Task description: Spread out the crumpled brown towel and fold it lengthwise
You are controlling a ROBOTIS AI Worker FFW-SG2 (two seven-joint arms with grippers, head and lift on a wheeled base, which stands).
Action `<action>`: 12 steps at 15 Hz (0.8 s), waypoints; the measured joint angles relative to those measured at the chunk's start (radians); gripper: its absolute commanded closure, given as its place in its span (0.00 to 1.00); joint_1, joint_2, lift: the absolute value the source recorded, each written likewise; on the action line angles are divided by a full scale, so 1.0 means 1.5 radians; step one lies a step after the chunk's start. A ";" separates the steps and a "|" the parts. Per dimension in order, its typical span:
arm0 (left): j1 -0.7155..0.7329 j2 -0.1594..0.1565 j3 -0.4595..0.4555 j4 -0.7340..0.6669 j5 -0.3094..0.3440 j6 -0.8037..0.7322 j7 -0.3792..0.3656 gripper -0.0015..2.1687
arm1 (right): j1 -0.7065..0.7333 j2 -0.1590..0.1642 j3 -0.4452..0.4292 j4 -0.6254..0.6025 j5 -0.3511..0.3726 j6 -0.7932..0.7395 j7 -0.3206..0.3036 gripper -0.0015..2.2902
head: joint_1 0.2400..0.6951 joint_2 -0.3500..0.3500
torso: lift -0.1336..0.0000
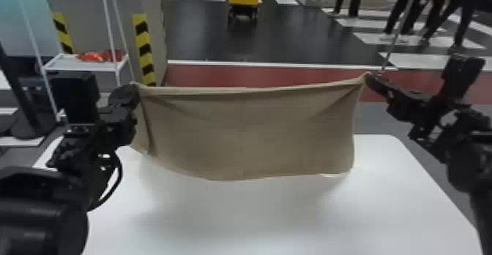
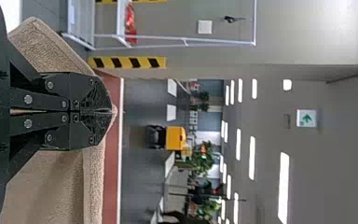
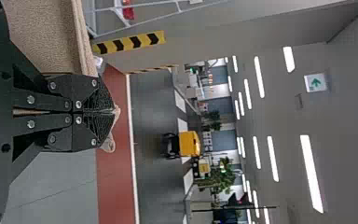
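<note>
Hanging between both arms in the head view, the brown rectangular cloth towel (image 1: 249, 133) is mostly spread above the white flat-topped desk's (image 1: 256, 221) far edge; lowering and the lengthwise fold seemingly remain. In the left wrist view, the black two-fingered left gripper (image 2: 111, 111) pinches its upper edge; in the right wrist view, the matching right gripper (image 3: 113, 112) pinches the other end.

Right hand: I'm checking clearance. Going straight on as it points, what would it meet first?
The right hand grips the brown towel; beyond that, its way looks free, though depth is unclear.
</note>
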 measured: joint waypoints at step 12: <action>0.397 0.012 -0.070 -0.164 -0.086 -0.026 -0.010 0.68 | 0.527 -0.062 -0.139 -0.158 -0.072 -0.194 0.105 0.75 | 1.00 0.04 | 0.07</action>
